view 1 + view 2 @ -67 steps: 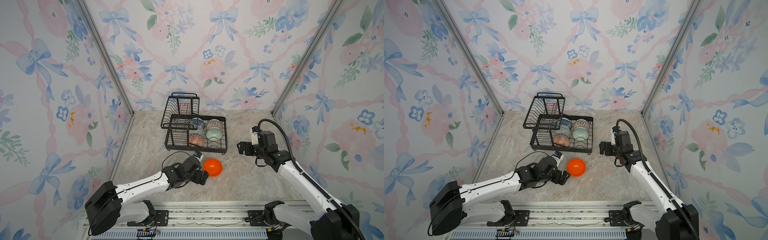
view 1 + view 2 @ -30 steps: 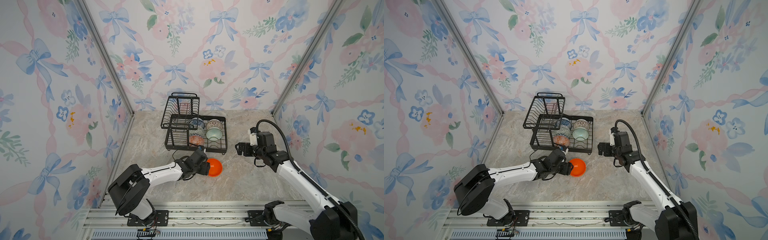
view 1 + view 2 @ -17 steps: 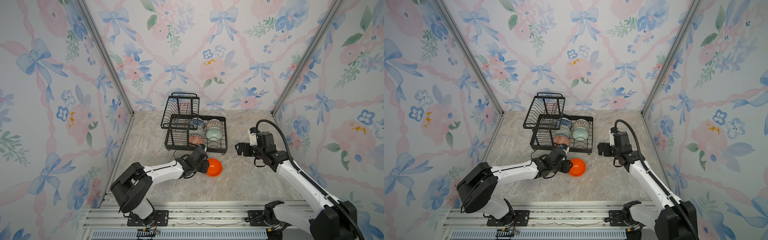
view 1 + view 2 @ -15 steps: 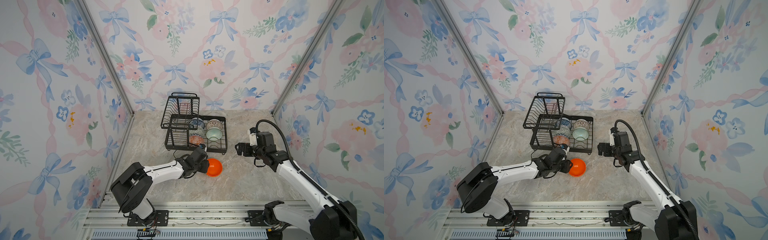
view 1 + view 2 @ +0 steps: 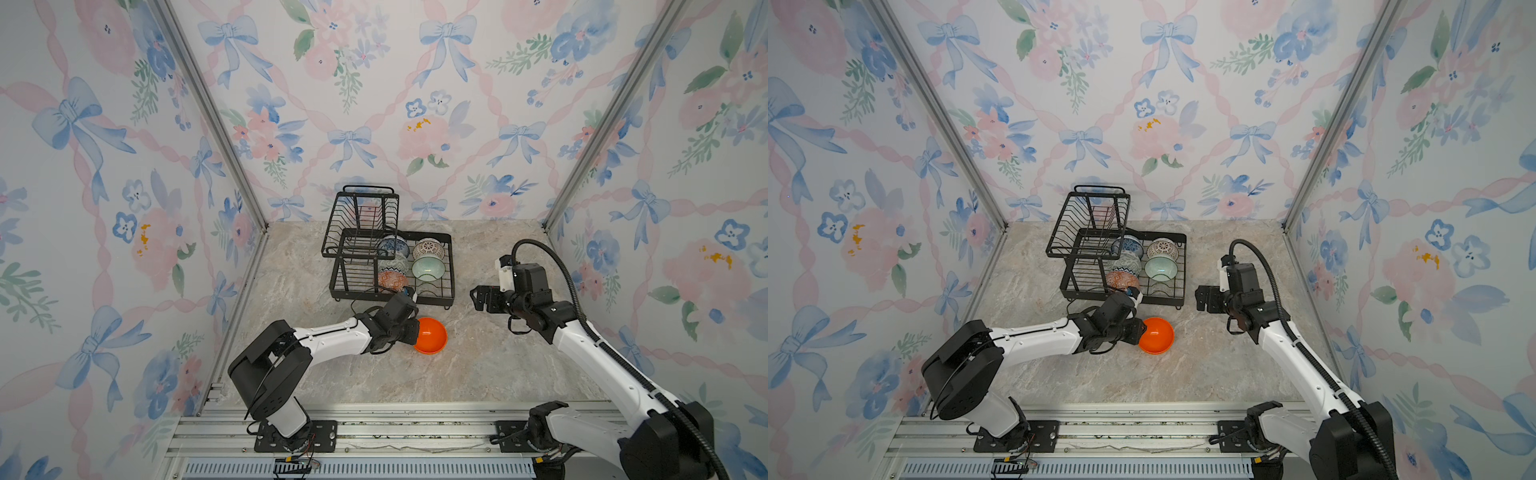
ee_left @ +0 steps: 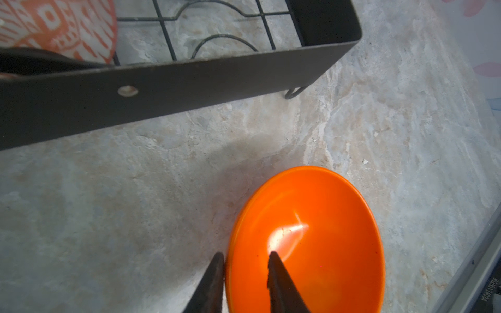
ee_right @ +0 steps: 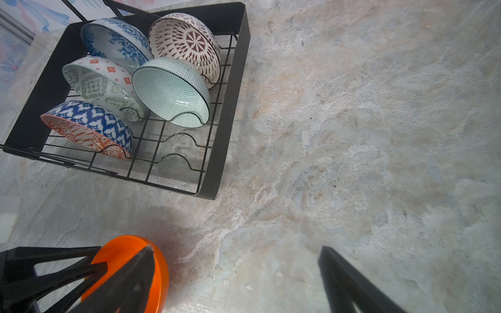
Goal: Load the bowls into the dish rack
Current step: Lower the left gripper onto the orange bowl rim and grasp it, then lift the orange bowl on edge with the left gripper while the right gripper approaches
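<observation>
The plain orange bowl (image 5: 434, 343) (image 5: 1158, 337) (image 6: 320, 244) (image 7: 122, 250) lies on the marble top, just in front of the dish rack (image 5: 450, 270) (image 5: 1185, 266) (image 6: 189, 89) (image 7: 233, 108). My left gripper (image 5: 415, 330) (image 5: 1140, 330) (image 6: 246, 254) is shut on its near-left rim, one finger inside the bowl and one outside against the wall. Several patterned bowls stand on edge in the rack's lower tray: blue-white floral (image 7: 116, 40), white-brown (image 7: 187, 40), grey-green (image 7: 97, 84), mint (image 7: 170, 89) and orange-white geometric (image 7: 89, 122). My right gripper (image 5: 478, 297) (image 5: 1202, 297) (image 7: 237, 248) hangs open and empty, right of the rack.
The rack's raised wire basket (image 5: 359, 220) stands over the tray's left half. The tray's front right slots (image 7: 173, 160) hold nothing. Patterned walls close in the left, back and right sides. A metal rail (image 5: 374, 428) runs along the front edge.
My left gripper reached the orange bowl and its jaws narrowed onto the rim. The bowl has shifted only slightly. The right arm has barely moved.
</observation>
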{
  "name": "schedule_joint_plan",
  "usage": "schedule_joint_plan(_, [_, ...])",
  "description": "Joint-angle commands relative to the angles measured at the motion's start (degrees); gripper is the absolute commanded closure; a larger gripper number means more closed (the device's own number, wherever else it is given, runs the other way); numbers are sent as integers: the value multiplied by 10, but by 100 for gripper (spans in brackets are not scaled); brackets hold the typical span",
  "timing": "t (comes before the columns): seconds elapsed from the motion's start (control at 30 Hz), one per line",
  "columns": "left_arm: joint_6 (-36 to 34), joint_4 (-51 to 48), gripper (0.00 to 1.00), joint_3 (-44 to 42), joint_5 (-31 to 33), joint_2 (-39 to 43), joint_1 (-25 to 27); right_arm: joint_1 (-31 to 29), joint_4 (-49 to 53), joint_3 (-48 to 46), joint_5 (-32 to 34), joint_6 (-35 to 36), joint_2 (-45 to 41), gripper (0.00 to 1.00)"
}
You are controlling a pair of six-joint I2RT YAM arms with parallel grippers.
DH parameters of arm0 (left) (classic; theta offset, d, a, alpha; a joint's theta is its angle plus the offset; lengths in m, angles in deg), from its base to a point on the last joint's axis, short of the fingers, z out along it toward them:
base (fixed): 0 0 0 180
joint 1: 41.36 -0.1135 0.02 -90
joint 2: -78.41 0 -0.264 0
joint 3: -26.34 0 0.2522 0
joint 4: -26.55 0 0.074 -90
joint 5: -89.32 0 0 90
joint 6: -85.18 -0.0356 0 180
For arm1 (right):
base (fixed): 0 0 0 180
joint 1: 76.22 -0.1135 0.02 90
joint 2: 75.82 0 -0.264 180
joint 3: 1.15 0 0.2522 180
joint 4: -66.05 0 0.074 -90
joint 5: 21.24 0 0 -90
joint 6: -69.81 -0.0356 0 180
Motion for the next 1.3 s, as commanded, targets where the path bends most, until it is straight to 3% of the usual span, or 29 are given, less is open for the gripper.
schedule_joint_plan(0.0, [-7,2,71,-3,-9,-13,-3,5,6,1,1,3,4,3])
schedule_joint_plan(0.3, [-7,0,76,-9,-9,-29,-3,5,7,1,1,3,5,3])
schedule_joint_plan(0.63, [-13,-1,100,0,-9,-24,0,5,16,4,3,4,0,3])
schedule_joint_plan(1.27, [-88,9,100,81,83,-15,20,-11,62,35,-7,-2,-40,3])
